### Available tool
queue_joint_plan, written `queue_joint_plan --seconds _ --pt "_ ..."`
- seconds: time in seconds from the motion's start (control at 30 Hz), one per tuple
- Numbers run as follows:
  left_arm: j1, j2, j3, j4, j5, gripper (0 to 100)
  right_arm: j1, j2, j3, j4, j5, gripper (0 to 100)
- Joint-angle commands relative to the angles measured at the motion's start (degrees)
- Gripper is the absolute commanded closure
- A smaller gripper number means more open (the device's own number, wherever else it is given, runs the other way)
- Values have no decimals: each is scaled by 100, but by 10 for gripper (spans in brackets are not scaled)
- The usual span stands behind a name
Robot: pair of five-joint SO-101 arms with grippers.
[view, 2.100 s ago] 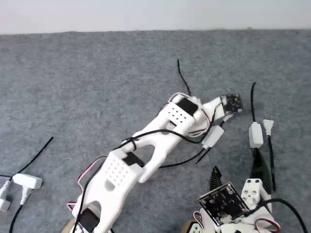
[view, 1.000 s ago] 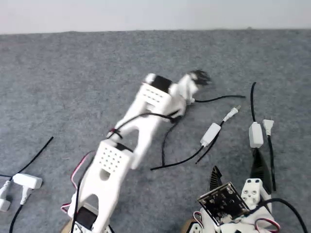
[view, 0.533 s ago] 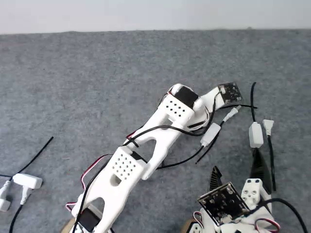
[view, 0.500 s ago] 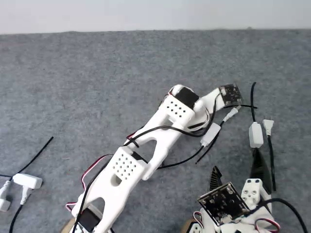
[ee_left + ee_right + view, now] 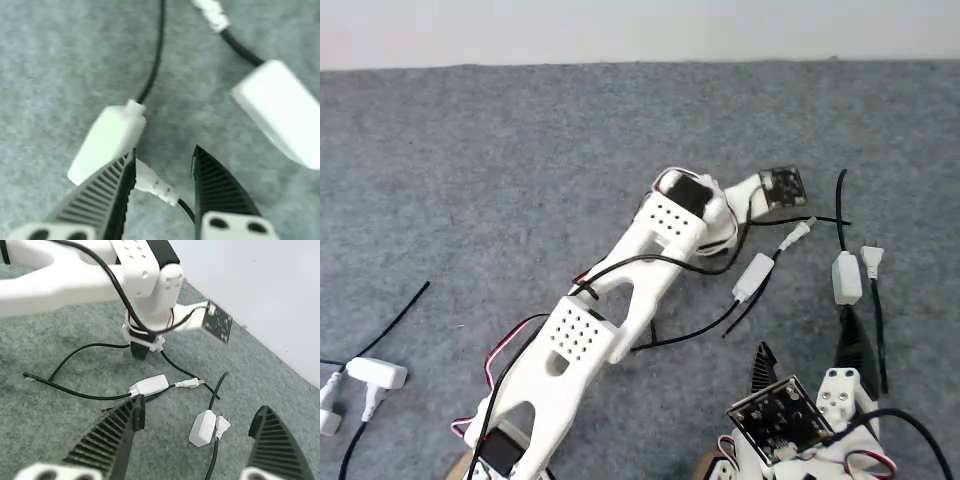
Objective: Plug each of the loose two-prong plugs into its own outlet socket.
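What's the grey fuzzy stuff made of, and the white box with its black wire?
The grey table covering looks like felt or carpet: matte, fuzzy. The small white box looks like smooth hard plastic. Its thin black wire seems rubber-coated.

Grey mat (image 5: pixel 490 160), nappy and uniform in tone, lay under everything. It showed directly beneath and between the jaws of the left gripper (image 5: pixel 163 152). It also spread below and out ahead of the jaws of the right gripper (image 5: pixel 200 407). A plain white wall (image 5: pixel 260 280) rose at the mat's far edge, well beyond the right jaws. The seam between mat and wall ran straight.
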State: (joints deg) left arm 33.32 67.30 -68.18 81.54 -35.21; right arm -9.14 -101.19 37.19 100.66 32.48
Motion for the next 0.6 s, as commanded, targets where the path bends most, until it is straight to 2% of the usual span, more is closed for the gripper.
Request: queue_joint_plan --seconds 0.0,0.23,0.57 --pt "-44 -97 -268 -404 53 808 13 -13 9 154 -79 663" --pt "-18 -9 -268 -545 167 808 13 -13 9 154 -79 663" --pt "-914 220 -295 264 9 810 13 -13 9 154 -79 663"
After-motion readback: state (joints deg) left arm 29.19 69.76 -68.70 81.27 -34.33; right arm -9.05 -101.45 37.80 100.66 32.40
